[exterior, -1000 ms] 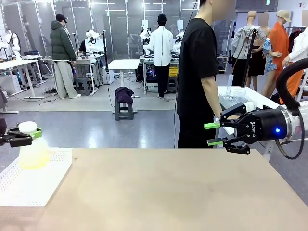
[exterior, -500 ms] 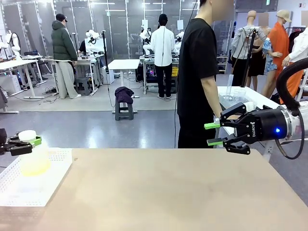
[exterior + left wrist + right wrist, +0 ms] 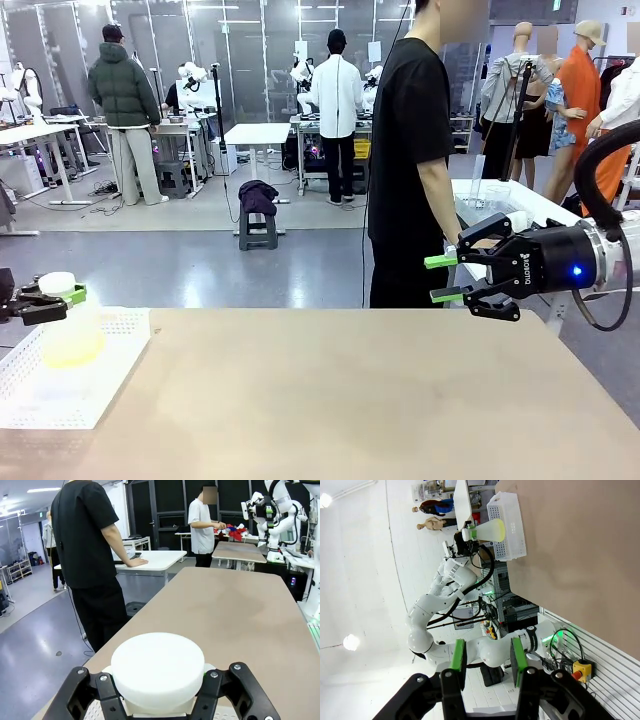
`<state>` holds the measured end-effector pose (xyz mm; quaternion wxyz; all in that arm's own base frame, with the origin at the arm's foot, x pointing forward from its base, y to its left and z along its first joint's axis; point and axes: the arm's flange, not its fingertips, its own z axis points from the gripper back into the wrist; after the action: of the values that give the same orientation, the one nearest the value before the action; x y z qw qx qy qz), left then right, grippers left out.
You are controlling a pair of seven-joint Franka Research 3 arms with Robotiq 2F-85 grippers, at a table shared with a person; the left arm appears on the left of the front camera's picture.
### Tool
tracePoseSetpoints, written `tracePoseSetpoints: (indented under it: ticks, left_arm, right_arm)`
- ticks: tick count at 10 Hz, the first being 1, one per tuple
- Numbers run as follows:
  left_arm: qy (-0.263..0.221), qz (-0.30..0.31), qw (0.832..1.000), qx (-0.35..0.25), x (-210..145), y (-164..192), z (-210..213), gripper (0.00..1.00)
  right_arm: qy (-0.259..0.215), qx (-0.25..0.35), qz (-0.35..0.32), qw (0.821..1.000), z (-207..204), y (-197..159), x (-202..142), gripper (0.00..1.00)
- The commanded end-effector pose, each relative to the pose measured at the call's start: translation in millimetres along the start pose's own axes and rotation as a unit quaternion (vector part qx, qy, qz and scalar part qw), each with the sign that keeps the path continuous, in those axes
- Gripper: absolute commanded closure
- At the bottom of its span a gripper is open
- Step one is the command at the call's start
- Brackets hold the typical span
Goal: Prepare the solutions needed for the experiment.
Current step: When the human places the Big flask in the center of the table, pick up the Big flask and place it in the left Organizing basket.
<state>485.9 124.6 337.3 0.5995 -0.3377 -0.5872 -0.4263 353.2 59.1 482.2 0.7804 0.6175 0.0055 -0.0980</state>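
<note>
My left pincer grips the clear cone flask of yellow-green liquid by the neck, just below its white round stopper. I have lowered it closer to the white holey basket. It is nearly set down.

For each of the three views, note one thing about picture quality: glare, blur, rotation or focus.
Front view: even indoor light, the pale flask looks washed out against the white basket. Left wrist view: the white stopper looms large and soft, ceiling light glares. Right wrist view: scene rolled sideways, bright wall, lamp hotspots.
</note>
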Motion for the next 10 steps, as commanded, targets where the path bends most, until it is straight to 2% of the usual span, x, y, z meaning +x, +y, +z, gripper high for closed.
tracePoseSetpoints:
  ticks: [1,2,6,7,9,10]
  left_arm:
    - [-0.006,-0.005,1.000,-0.011,-10.2,6.4,-2.5,0.79]
    - [-0.018,-0.016,0.999,-0.031,-18.7,10.3,-4.9,0.79]
    - [-0.025,-0.022,0.998,-0.044,-50.5,25.6,6.6,0.79]
    - [-0.020,-0.016,0.999,-0.045,-57.6,27.2,7.0,0.79]
    - [-0.039,-0.008,0.997,-0.061,-68.7,31.6,7.9,0.79]
    - [-0.043,-0.004,0.997,-0.063,-71.0,32.5,7.8,0.74]
  right_arm:
    - [0.001,0.006,-0.004,1.000,-0.3,1.4,-0.5,0.54]
    - [0.001,0.006,-0.004,1.000,-0.3,1.4,-0.5,0.54]
    - [0.001,0.006,-0.004,1.000,-0.3,1.4,-0.5,0.54]
    - [0.001,0.006,-0.004,1.000,-0.3,1.4,-0.5,0.54]
    - [0.001,0.006,-0.004,1.000,-0.3,1.4,-0.5,0.54]
    - [0.001,0.006,-0.004,1.000,-0.3,1.4,-0.5,0.54]
